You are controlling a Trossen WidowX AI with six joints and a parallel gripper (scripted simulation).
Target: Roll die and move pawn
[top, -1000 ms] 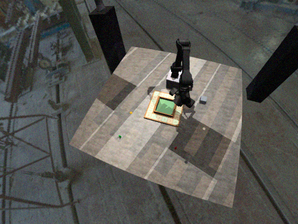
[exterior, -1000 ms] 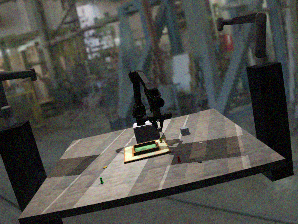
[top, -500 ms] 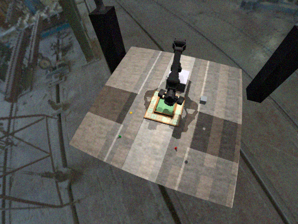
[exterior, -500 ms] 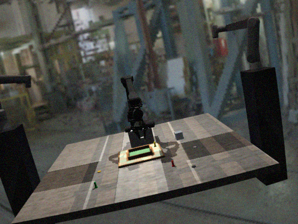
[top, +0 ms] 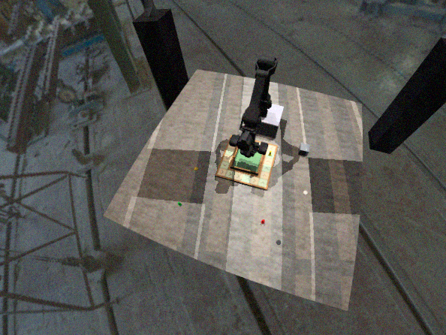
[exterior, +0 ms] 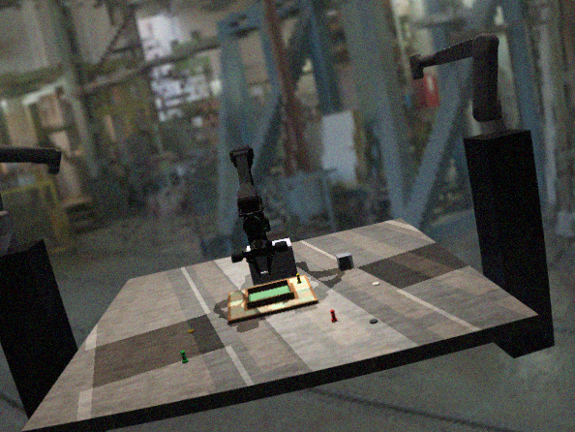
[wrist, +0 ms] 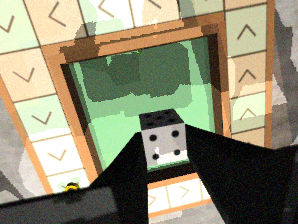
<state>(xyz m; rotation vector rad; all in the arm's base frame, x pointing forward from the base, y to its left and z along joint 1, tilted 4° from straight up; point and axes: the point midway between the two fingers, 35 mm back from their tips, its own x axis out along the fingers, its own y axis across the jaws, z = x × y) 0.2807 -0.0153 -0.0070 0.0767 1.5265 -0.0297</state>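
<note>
My gripper [wrist: 160, 134] [top: 248, 151] [exterior: 262, 267] is shut on the white die [wrist: 162, 139] and holds it over the near part of the green dice tray [wrist: 117, 112] [top: 251, 163] [exterior: 269, 293]. The die face toward the wrist camera shows four black pips. The board [wrist: 42, 75] [top: 240, 179] [exterior: 238, 310] has a ring of cream and pale green arrow squares around the tray. The yellow pawn [wrist: 71, 187] [top: 270, 152] [exterior: 298, 278] stands on a square next to a corner near the robot base. In the top and exterior views the gripper hides the die.
A grey cube [top: 304, 148] [exterior: 345, 261] sits right of the board. A red pawn [top: 263, 221] [exterior: 333, 316], a green pawn [top: 179, 203] [exterior: 184, 356], a white disc [top: 305, 192], a dark disc [top: 278, 242] and a yellow disc [top: 195, 168] lie about the table. Black pillars stand at the table's edges.
</note>
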